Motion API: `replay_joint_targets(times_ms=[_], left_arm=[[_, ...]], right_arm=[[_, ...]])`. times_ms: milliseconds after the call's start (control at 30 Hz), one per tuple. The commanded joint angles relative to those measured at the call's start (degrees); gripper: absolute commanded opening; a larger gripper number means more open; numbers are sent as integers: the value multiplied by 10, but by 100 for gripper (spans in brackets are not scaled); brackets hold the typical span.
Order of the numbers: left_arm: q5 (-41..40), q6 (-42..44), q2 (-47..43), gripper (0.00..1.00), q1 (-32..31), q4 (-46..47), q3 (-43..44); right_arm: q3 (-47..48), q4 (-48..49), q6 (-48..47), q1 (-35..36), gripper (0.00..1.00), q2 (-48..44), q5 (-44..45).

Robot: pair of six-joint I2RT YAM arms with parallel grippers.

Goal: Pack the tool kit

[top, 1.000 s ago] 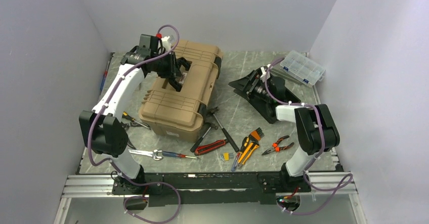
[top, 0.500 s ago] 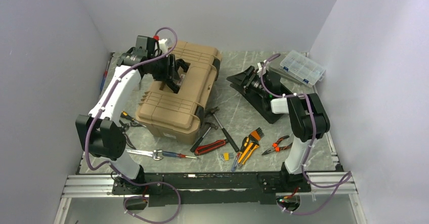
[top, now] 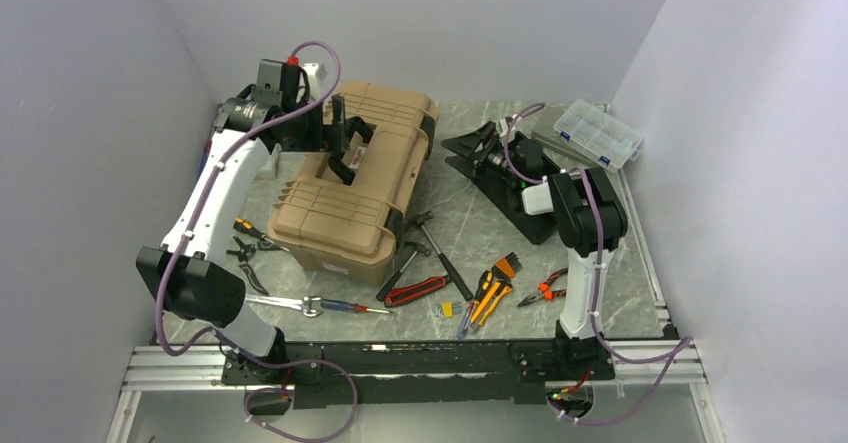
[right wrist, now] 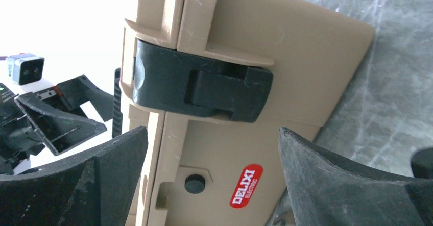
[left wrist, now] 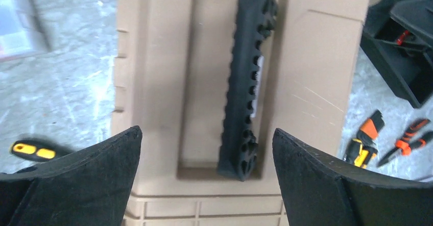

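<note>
The tan tool kit box [top: 360, 188] lies closed at the table's left centre, with its black handle [left wrist: 247, 83] lying in the lid recess. My left gripper [top: 336, 129] [left wrist: 207, 134] hovers open over that handle and touches nothing. My right gripper [top: 463, 145] [right wrist: 213, 134] is open and points at the box's right end, a short way off. There I see a closed black latch [right wrist: 204, 85] and a red label [right wrist: 246, 185]. The black insert tray [top: 535, 218] lies on the table under my right arm.
A clear organiser case [top: 597, 133] sits at the back right. Hammers [top: 425, 248], a red-handled tool [top: 415, 290], orange cutters [top: 495, 283], pliers [top: 548, 288] and a screwdriver [top: 325, 306] lie along the front. More tools [top: 248, 248] lie left of the box.
My left gripper has opened off the lid handle and drawn back to the left. My right arm has shifted a little and is still over the insert tray.
</note>
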Motion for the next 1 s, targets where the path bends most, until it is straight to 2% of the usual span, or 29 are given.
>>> replay_joint_targets(times_ms=[0, 133, 300, 533, 700, 967], left_arm=[[-57, -3, 10, 99, 17, -25, 38], [-35, -9, 15, 99, 51, -7, 32], [15, -11, 11, 99, 48, 18, 37], [20, -13, -5, 97, -26, 84, 61], [2, -24, 5, 94, -79, 142, 77], [-8, -25, 121, 91, -138, 147, 186]], right_arm=[[34, 134, 60, 13, 100, 35, 8], [44, 169, 77, 22, 100, 58, 19], [49, 177, 79, 27, 100, 67, 33], [62, 200, 103, 28, 100, 91, 43], [71, 181, 102, 30, 100, 99, 51], [93, 217, 138, 31, 100, 132, 53]])
